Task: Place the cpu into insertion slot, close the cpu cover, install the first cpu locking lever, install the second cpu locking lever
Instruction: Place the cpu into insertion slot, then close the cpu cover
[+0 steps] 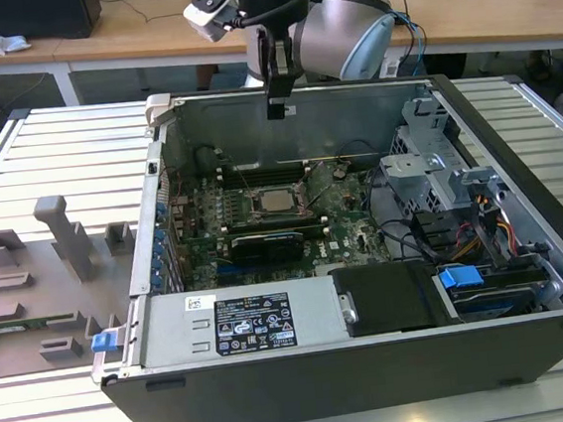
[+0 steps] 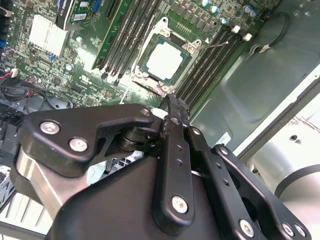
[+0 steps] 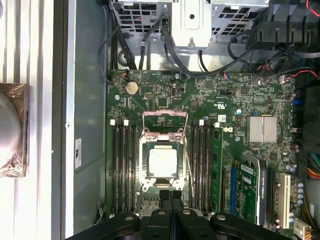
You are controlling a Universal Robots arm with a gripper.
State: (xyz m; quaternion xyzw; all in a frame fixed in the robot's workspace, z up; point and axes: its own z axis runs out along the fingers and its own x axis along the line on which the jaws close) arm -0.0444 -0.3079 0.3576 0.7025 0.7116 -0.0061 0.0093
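First wrist view: fingers (image 3: pixel 165 199) pinched shut, empty, near the seated cpu (image 3: pixel 163 162). Slipping off the open cover (image 3: pixel 165 115) might scratch it.

Smooth pale metal tops the cpu (image 3: pixel 163 162); gripper (image 3: pixel 171 196) matt black.

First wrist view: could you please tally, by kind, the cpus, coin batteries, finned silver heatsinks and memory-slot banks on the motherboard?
cpu: 1
coin battery: 1
finned silver heatsink: 1
memory-slot banks: 2, one on each side of the cpu
Total: 5
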